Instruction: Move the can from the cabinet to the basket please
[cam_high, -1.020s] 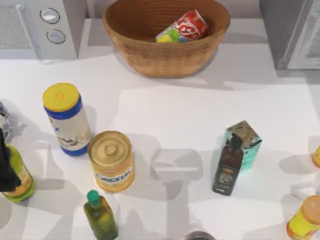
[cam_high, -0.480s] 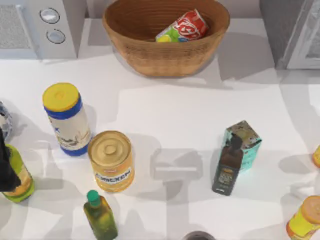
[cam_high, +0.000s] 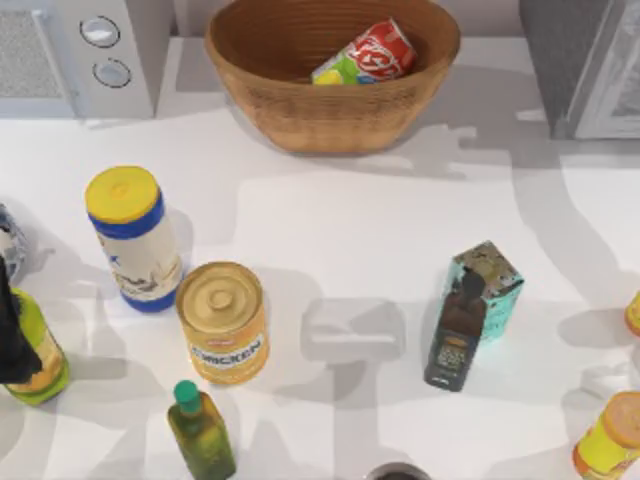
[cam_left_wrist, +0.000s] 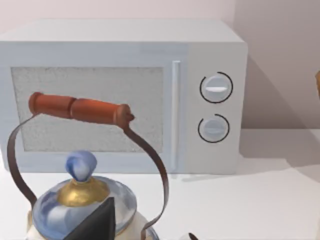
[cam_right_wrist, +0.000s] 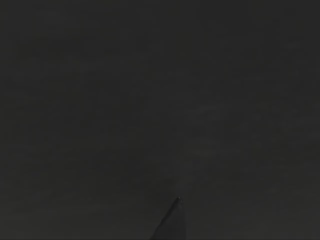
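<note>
the basket (cam_high: 300, 120) sat at the top centre of the top view, the grey cabinet (cam_high: 575, 60) in the upper right corner. the can (cam_high: 368, 55) lay on its side inside the basket, right of its middle, so the move looked done, with nothing evidently left but parking the arms. the right wrist view was dark. whether either gripper's jaws were open or closed, i could not tell.

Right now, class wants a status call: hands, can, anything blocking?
Left hand parked at the table's left edge by the kettle. Right wrist view dark. Can lying in the basket. Cabinet at the far right. Nothing blocking.
</note>
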